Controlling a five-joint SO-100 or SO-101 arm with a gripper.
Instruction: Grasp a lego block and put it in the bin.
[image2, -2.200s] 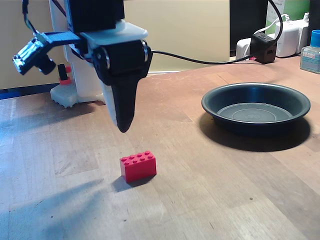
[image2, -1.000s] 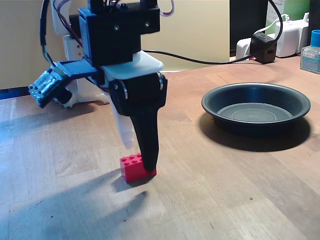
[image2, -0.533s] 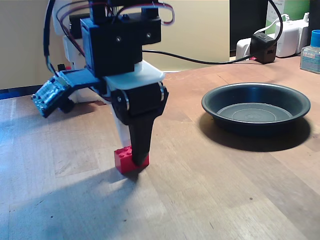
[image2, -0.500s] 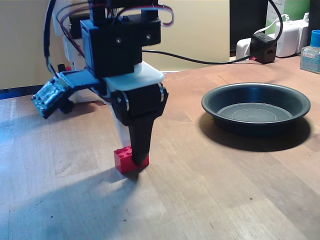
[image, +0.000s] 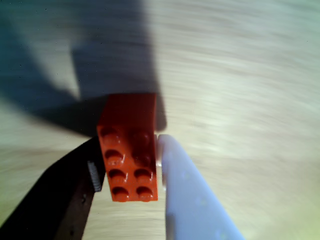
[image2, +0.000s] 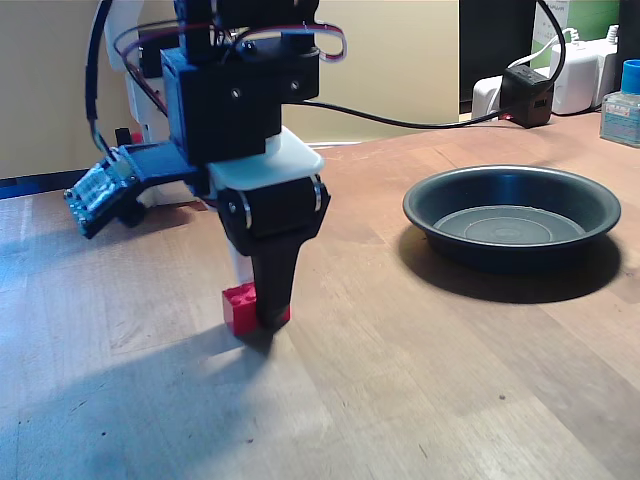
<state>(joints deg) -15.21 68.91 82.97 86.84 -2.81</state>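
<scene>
Our two-finger gripper (image: 131, 172) pinches the small bright red studded plastic lego block (image: 130, 150), black finger at its nine o'clock, white at three. We judge the grasp made with the block (image2: 240, 305) low at the wooden table (image2: 420, 400). Carrying it to the wide shallow dark metal bin (image2: 512, 215), at two o'clock in the fixed view, remains.

My gripper (image2: 262, 318): one black finger, one white finger, black servo housing, red-and-white looped wires, white base.

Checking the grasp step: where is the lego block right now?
In the fixed view the lego block sits left of centre on the wooden table, clamped in the tool, well left of the bin.
</scene>
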